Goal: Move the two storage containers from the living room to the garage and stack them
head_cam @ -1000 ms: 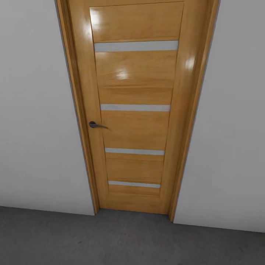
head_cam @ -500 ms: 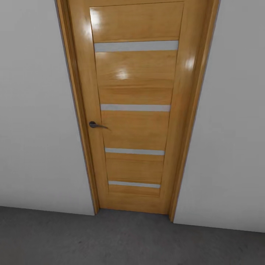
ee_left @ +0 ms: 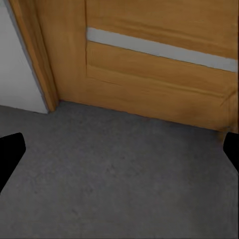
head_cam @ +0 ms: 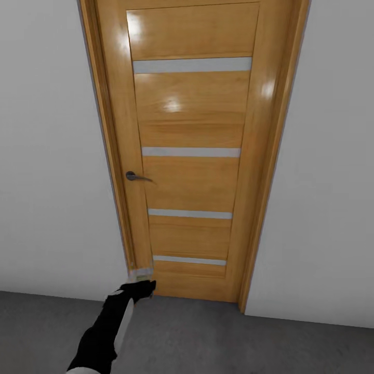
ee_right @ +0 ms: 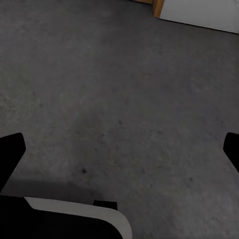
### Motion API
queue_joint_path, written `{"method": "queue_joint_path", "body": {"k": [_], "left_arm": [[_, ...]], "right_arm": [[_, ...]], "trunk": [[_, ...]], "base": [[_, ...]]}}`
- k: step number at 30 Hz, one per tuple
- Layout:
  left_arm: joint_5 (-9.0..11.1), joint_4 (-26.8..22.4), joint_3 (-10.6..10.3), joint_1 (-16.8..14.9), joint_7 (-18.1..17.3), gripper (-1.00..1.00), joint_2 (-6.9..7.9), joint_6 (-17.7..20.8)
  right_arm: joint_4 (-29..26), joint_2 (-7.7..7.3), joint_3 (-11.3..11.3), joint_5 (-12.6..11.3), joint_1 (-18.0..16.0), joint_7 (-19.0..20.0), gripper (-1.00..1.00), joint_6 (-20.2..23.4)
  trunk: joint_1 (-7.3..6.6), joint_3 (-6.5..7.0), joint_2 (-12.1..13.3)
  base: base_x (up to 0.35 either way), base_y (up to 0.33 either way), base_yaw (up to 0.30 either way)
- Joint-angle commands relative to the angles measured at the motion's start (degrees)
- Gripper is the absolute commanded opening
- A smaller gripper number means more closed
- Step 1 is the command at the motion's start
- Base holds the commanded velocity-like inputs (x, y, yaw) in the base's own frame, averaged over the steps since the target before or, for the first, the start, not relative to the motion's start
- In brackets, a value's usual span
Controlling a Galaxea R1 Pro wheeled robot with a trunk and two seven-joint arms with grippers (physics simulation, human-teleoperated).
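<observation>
Home interior, probably garage or utility room. Closed interior door (head_cam: 189, 150): glossy honey-coloured wood, four pale horizontal strips, matching wood frame (head_cam: 111, 156), dark lever handle (head_cam: 136, 177) at door's left edge. Plain white walls (head_cam: 52, 156) both sides, no skirting. Floor (head_cam: 208, 340) dark grey, matte, mottled like concrete, running right up to door threshold. Bare finish suggests service space rather than living area.

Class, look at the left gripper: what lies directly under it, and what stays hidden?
Under the left gripper lies bare dark grey floor, running up to the closed wooden door. Whatever is behind that door is hidden.
</observation>
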Motion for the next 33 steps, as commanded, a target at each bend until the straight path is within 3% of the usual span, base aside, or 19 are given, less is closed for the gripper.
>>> {"method": "queue_joint_path", "body": {"k": [1, 5, 7, 8, 11, 17, 22, 33], "left_arm": [[-0.4, 1.6, 0.0, -3.6, 0.0, 1.00, -0.22, 0.9], [-0.7, 8.9, -0.1, -11.2, 0.0, 1.00, -0.22, 2.0], [-0.7, 15.5, -0.2, -15.6, 0.0, 1.00, -0.22, 2.3], [-0.6, 22.7, -0.2, -19.4, -0.1, 1.00, -0.22, 2.2], [-0.3, 32.5, -0.2, -23.4, -0.1, 1.00, -0.22, 1.6], [-0.2, 38.5, 0.2, -25.4, -0.2, 1.00, -0.22, -0.9], [-0.3, 39.2, 0.3, -25.5, -0.4, 1.00, -0.22, -4.4], [-0.3, 39.3, 0.6, -25.5, -0.4, 1.00, -0.22, -5.1]], "right_arm": [[0.1, 0.01, 0.0, 0.6, 0.0, -0.5, 1.00, -0.2], [0.1, 0.04, 0.0, 0.6, 0.0, -0.5, 1.00, -0.1], [0.1, 0.05, 0.0, 0.6, 0.0, -0.5, 1.00, -0.1], [0.1, 0.05, 0.0, 0.6, 0.0, -0.5, 1.00, -0.1], [0.1, 0.05, 0.0, 0.6, 0.0, -0.6, 1.00, -0.1], [0.1, 0.05, 0.0, 0.6, 0.0, -0.6, 1.00, -0.1], [0.1, 0.05, -0.1, 0.5, 0.0, -0.8, 1.00, 0.4], [0.0, 0.05, -0.1, 0.9, 0.0, -0.6, 1.00, 3.8]], "trunk": [[0.00, -0.06, 0.0], [0.00, -0.06, 0.0], [0.00, -0.06, 0.0], [0.00, -0.06, 0.0], [0.00, -0.06, 0.0], [0.00, -0.06, 0.0], [0.00, -0.06, 0.0], [0.00, -0.06, 0.0]], "base": [[0.000, 0.000, 0.000], [0.000, 0.000, 0.000], [0.000, 0.000, 0.000], [0.000, 0.000, 0.000], [0.000, 0.000, 0.000], [0.000, 0.000, 0.000], [0.000, 0.000, 0.000], [0.117, 0.000, 0.000]]}}
